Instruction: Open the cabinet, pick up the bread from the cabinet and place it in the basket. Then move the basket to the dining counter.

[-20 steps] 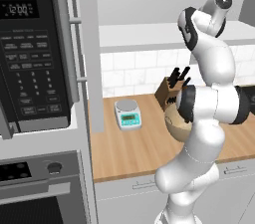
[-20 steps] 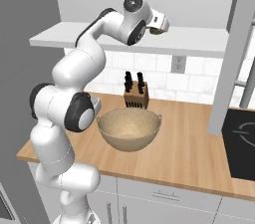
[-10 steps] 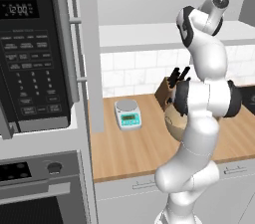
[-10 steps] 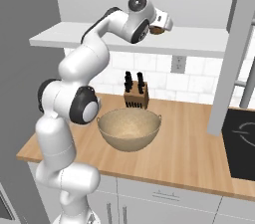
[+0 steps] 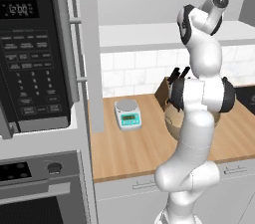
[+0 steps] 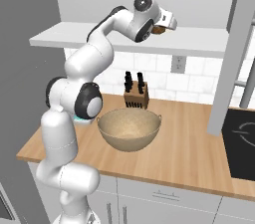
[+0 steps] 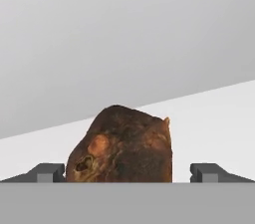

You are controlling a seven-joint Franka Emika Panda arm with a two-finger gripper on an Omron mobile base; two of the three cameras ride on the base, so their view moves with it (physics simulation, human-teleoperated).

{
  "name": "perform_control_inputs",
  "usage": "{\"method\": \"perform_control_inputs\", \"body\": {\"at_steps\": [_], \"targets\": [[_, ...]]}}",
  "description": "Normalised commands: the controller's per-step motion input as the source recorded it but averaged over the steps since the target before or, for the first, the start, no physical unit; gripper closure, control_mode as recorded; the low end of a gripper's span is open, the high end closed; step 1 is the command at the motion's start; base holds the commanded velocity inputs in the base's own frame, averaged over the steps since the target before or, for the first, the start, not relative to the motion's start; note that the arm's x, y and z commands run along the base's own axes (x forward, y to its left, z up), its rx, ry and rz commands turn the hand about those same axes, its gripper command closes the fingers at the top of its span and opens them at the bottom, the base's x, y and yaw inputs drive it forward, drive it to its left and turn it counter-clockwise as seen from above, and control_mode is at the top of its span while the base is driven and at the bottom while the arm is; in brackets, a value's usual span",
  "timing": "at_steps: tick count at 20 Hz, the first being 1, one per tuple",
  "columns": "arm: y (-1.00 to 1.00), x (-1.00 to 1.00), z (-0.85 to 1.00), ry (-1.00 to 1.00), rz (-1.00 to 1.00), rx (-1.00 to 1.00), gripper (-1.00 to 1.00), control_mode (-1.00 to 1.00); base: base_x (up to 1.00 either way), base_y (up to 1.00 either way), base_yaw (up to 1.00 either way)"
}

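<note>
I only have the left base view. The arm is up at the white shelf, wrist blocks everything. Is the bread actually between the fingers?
Observer: Yes. In the hand view the small brown lump of bread sits on the white shelf between the two fingertips, jaws wide, not closed on it.
Operator: Is the basket clear underneath?
Observer: The right base view shows the round tan woven basket on the wood counter with nothing in it, in front of the wooden knife block.
Operator: Anything else near the gripper?
Observer: In the right base view the gripper is at the shelf's front edge, with bread showing just behind it.
</note>
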Motion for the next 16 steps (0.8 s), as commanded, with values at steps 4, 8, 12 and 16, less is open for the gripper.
{"method": "perform_control_inputs", "body": {"at_steps": [4, 8, 12, 16], "targets": [[-0.06, 0.11, -0.13, 0.00, 0.00, 0.00, -1.00, -1.00, 0.00, 0.00, 0.00], [0.00, 0.10, -0.19, 0.00, 0.00, 0.00, -1.00, -1.00, 0.00, 0.00, 0.00], [0.00, 0.17, -0.25, 0.00, 0.00, 0.00, 1.00, -1.00, 0.00, 0.00, 0.00], [0.00, 0.31, -0.32, 0.00, 0.00, 0.00, 1.00, -1.00, 0.00, 0.00, 0.00]]}}
